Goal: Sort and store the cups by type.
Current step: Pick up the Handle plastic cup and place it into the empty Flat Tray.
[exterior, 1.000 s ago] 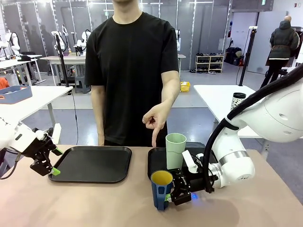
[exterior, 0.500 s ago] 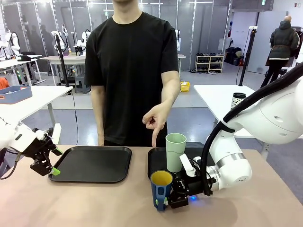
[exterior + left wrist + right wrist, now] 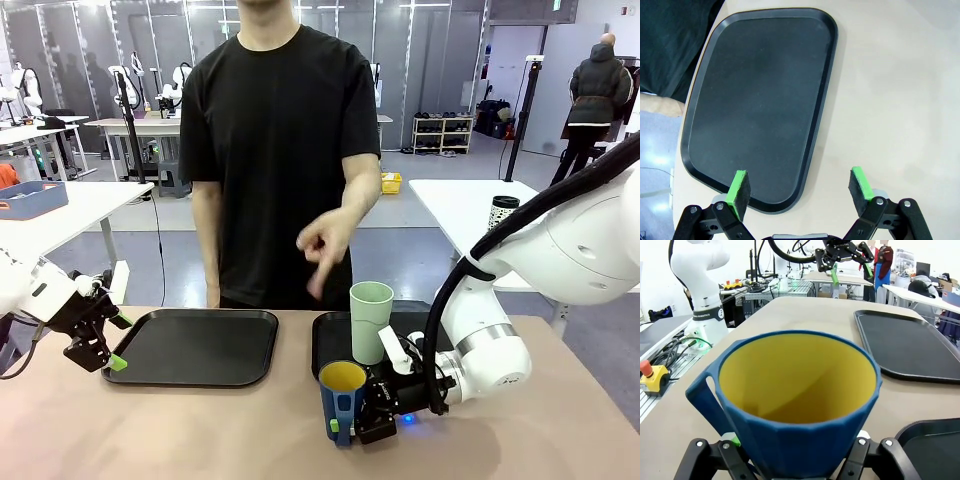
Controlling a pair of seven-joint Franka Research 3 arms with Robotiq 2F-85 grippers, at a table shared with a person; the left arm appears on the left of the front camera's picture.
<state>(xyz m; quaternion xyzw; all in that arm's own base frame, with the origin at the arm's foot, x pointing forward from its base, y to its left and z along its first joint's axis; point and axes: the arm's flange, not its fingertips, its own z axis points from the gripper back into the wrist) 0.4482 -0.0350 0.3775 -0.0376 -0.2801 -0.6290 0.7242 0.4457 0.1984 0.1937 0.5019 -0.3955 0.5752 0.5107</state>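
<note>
The dark-blue mug [image 3: 342, 397] with a yellow inside stands on the table in front of the right tray [image 3: 325, 345]. My right gripper [image 3: 348, 422] is shut on the mug low at its side; in the right wrist view the mug [image 3: 800, 390] sits between the fingers, handle to the picture's left. The pale-green tumbler [image 3: 371, 320] stands upright on the right tray just behind. My left gripper [image 3: 119, 342] hangs open at the left tray's [image 3: 195, 345] near-left corner, its green pads [image 3: 738, 186] apart over the tray [image 3: 760, 100] edge.
A person in a black shirt stands at the far side, one hand [image 3: 325, 250] raised above the right tray. A white speckled tumbler with black lid [image 3: 503, 215] stands on another table behind. Bare tabletop [image 3: 200, 430] lies in front of the left tray.
My right gripper has closed on the blue mug. The person's hand, which pointed down at the right tray, has lifted. The left arm has not moved.
</note>
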